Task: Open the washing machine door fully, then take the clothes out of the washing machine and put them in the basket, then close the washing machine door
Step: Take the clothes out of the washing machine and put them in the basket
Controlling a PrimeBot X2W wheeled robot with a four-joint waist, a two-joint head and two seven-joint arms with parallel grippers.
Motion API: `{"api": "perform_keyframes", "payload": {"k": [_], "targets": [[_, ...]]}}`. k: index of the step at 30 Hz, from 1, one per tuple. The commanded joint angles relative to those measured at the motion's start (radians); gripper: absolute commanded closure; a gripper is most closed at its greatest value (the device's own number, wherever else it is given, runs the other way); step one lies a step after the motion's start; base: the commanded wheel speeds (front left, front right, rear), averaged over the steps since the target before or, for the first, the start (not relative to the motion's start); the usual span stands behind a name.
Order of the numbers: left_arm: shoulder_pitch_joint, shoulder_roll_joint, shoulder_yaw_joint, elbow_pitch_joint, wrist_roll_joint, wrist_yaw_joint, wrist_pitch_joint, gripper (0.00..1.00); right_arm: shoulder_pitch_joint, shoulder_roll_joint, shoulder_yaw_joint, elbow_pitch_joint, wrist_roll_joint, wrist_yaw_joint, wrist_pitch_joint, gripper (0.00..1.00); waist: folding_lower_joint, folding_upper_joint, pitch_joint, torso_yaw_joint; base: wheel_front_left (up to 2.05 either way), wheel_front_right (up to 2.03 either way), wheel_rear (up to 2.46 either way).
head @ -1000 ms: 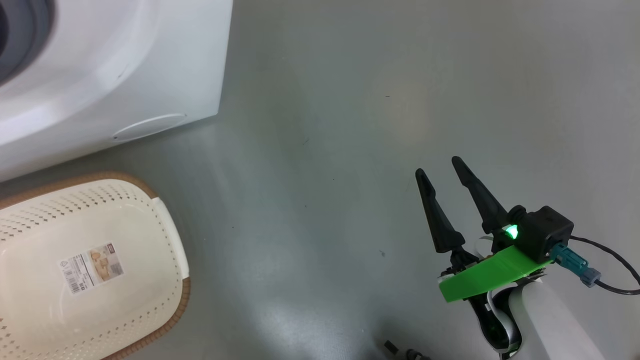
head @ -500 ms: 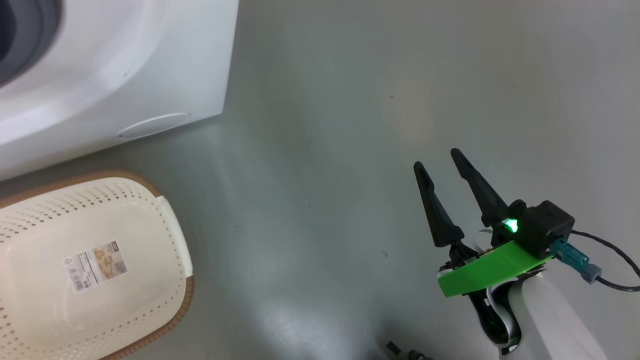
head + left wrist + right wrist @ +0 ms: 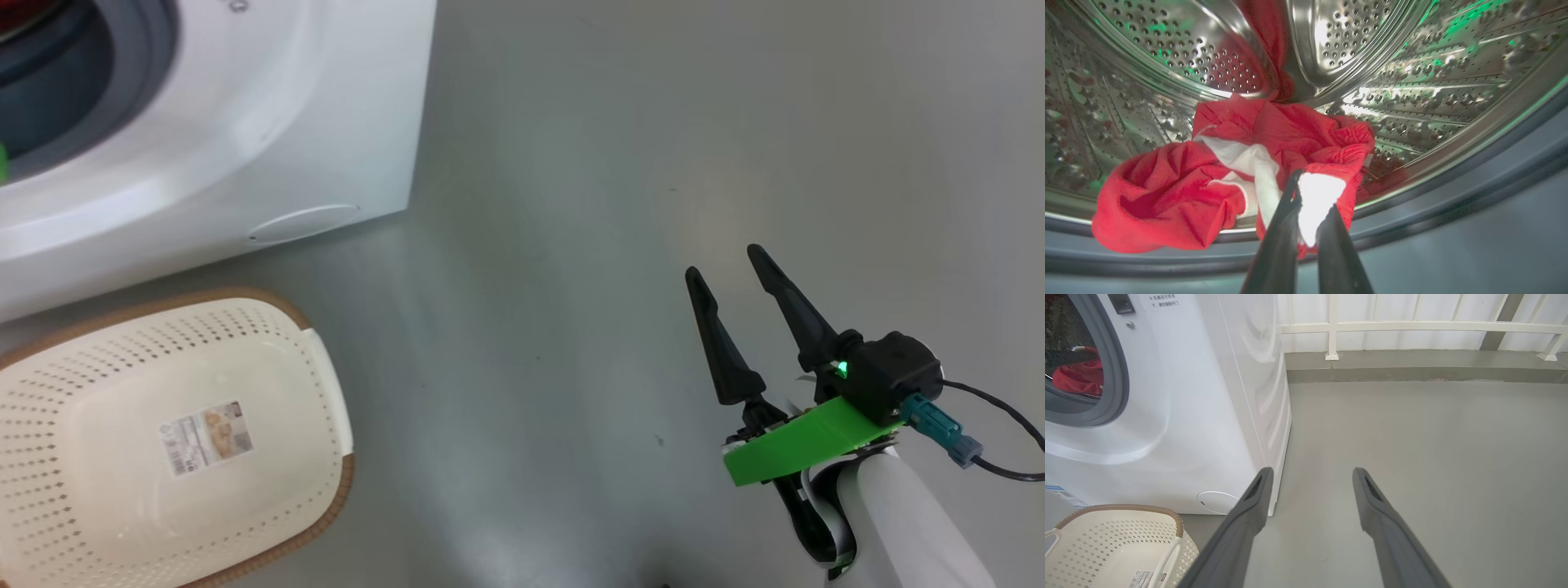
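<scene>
My left gripper (image 3: 1312,192) is in the mouth of the washing machine (image 3: 326,122), fingers clenched on a white panel of the clothes (image 3: 1180,196); it is a pinch on one fold, not a hold on the whole bundle. The clothes sit at the front of the steel drum (image 3: 1167,49), their lower left lump slumped over the drum lip towards the grey gasket (image 3: 1453,192). In my left wrist view the bundle's long axis runs side to side, from that heavy lump on the left up to the fold at my fingers on the right; a narrow red tail climbs away towards the back of the drum.

The risk I see is in that shape. If I draw back, the lump may drag on the lip and gasket; the tail may catch on the drum rib; either could tug the thin fold out of my fingers. Loose ends could also trail and land on the floor (image 3: 571,245) short of the basket (image 3: 122,359).

The basket stands just before the machine's lower front, mouth up, nothing in it but its paper label; from the head it lies slantwise, its long axis running left to right. Further right, well apart, my right gripper (image 3: 722,263) hangs over bare floor, fingers released and spread, holding nothing.
</scene>
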Motion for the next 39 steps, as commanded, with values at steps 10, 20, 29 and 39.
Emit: {"api": "perform_keyframes", "payload": {"k": [10,20,29,39], "targets": [[0.206,-0.006,0.037,-0.278,-0.038,0.042,-0.121,1.0,0.054,-0.009,-0.007,-0.012,-0.05,0.005,-0.007,0.0,-0.0001,0.0,-0.098,0.101,0.0,0.0,0.0],[0.506,-0.053,0.062,-0.672,-0.061,0.165,-0.137,1.0,0.097,-0.009,-0.021,0.006,-0.072,0.005,-0.007,0.0,-0.0001,0.0,-0.185,0.168,0.0,0.0,0.0],[0.753,-0.061,0.076,-1.035,-0.033,0.281,-0.139,1.0,0.129,-0.009,-0.027,0.022,-0.085,0.005,-0.006,0.0,-0.0001,0.0,-0.261,0.189,0.0,0.0,0.0],[0.904,-0.076,0.062,-1.244,0.013,0.346,-0.166,1.0,0.169,-0.009,-0.037,0.022,-0.1,0.005,0.007,0.0,-0.0001,0.0,-0.348,0.201,0.0,0.0,0.0]]}}
